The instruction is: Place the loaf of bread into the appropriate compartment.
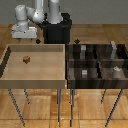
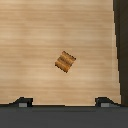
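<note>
Loaf of bread (image 1: pixel 26 59) lying loose on the pale tray (image 1: pixel 10 67), left-centre of frame, long axis skewed diagonally. Gripper (image 1: pixel 38 43) up and left, above the rim, spread wide, empty. Dark divided bin (image 1: pixel 70 75) far right.

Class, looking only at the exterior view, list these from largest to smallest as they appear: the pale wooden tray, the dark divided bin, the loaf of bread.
1. Pale wooden tray
2. Dark divided bin, only slightly smaller, so those two are close.
3. Loaf of bread, by far the smallest.
</note>
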